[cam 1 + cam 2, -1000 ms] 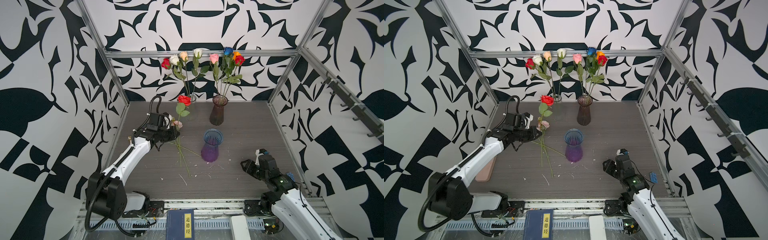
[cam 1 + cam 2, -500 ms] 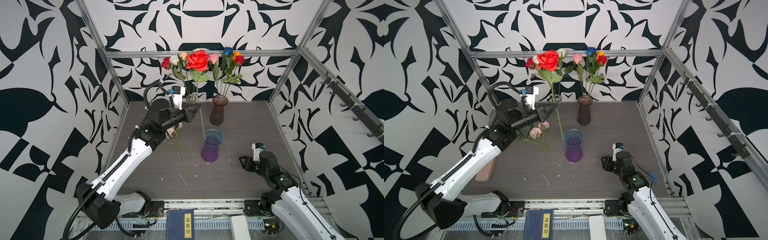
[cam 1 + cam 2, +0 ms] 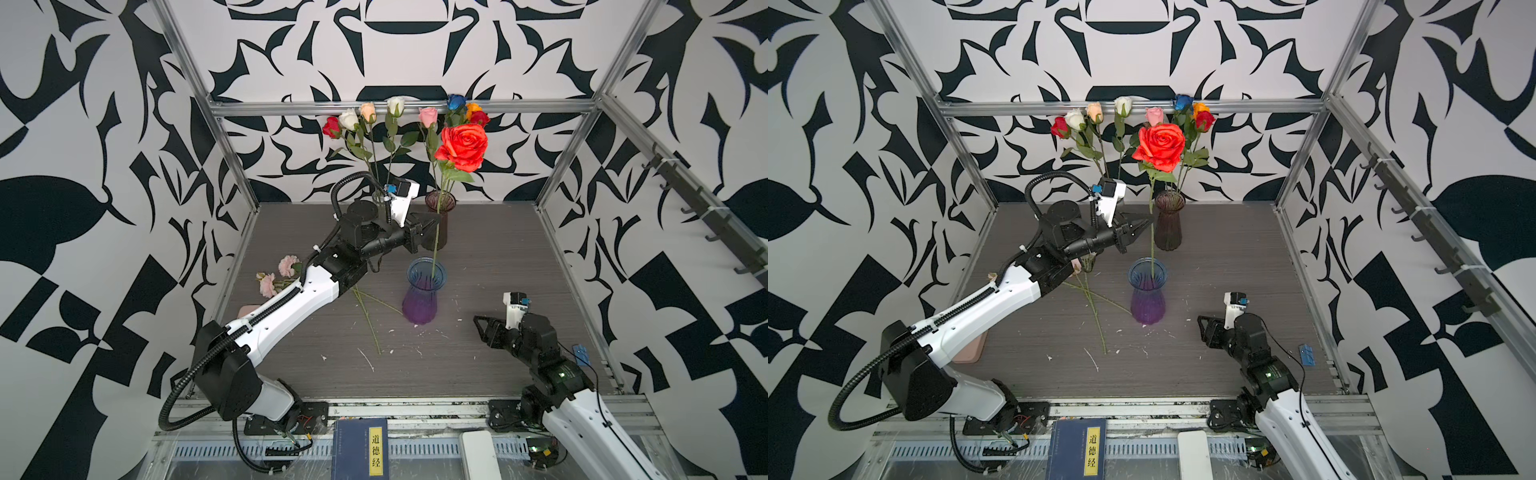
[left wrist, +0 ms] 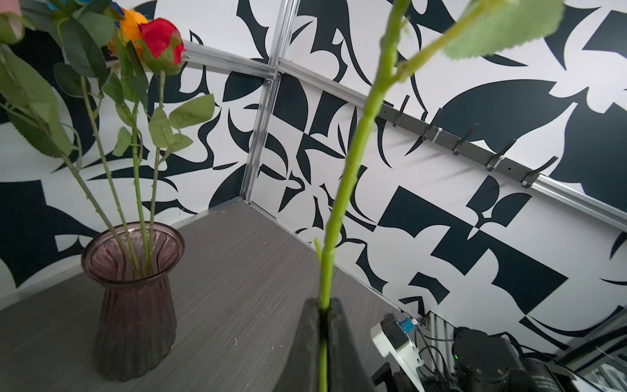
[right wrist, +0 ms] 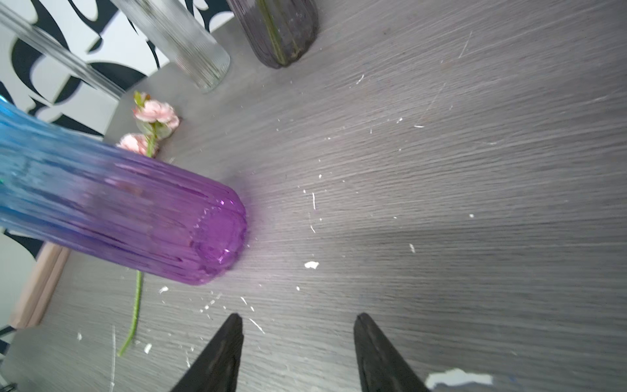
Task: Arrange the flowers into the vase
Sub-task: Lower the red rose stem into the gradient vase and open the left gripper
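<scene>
Since a second ago, my left arm has lifted the red rose (image 3: 463,145) higher and swung it right. At far left, two pink blooms (image 3: 278,272) lie flat on the table, their stems running toward the middle. The left gripper (image 3: 432,220) is clamped on the rose's stem. The stem hangs near upright, and its lower end looks just inside the mouth of the blue-purple vase (image 3: 419,307), straight below my grip. I judge the next move to be a plain descent along the stem. That vase holds nothing else. Behind it, the clear vase (image 5: 190,44) holds four roses and the dark vase (image 3: 1169,232) four more. The right gripper (image 5: 297,319), jaws apart and empty, sits near the blue-purple vase's base.
</scene>
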